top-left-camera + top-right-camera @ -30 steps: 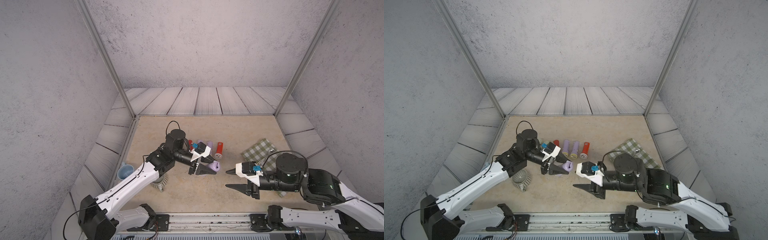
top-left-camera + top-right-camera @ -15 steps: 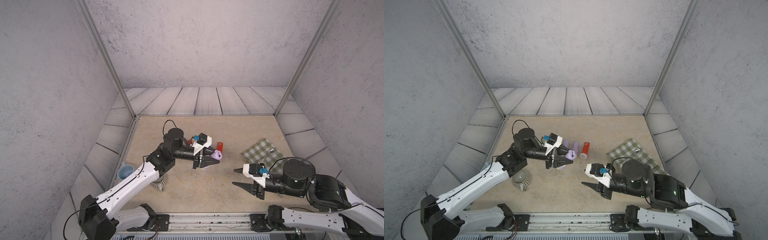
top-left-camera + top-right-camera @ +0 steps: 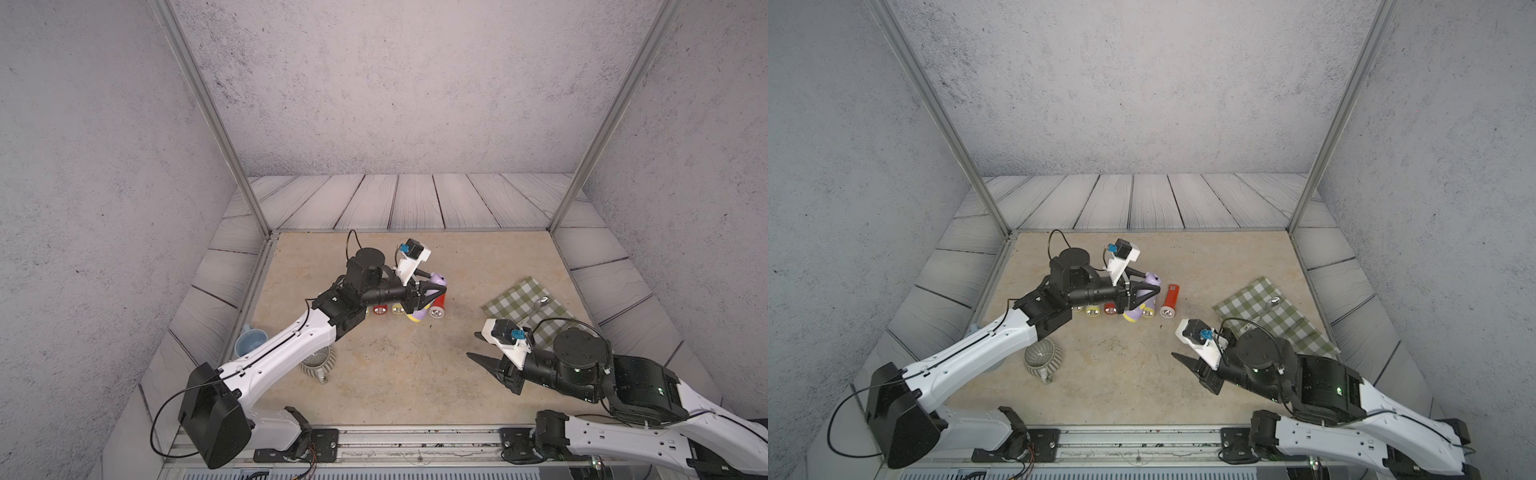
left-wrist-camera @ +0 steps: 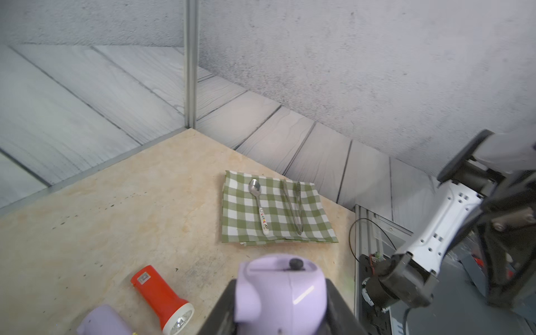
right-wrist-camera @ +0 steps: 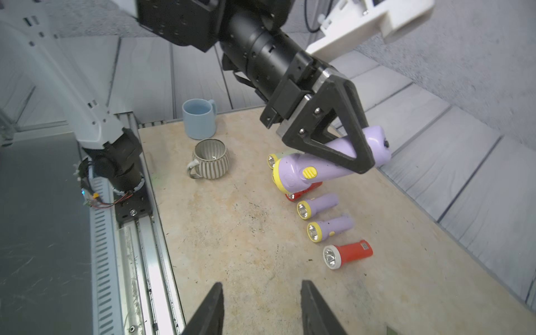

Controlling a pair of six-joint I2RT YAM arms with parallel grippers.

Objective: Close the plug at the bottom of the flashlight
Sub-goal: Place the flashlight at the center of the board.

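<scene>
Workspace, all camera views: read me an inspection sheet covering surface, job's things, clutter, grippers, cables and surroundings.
Surface: tan tabletop, scuffed, dark specks.
Job's things: purple flashlight lifted, tilted, yellow head lowest.
Clutter: red flashlight and other flashlights in a row; blue mug; striped mug; checked cloth bearing spoon and tongs.
Grippers: left gripper shut on the purple flashlight; right gripper open, empty.
Cables: black cable loop above left wrist; another cable over right arm.
Surroundings: grey walls, metal posts.

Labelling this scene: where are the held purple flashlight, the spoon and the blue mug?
held purple flashlight [image 5: 293, 172]: right wrist view, on its wide head.
spoon [image 4: 255, 188]: left wrist view, on its bowl.
blue mug [image 5: 199, 124]: right wrist view, on its outer wall.
</scene>
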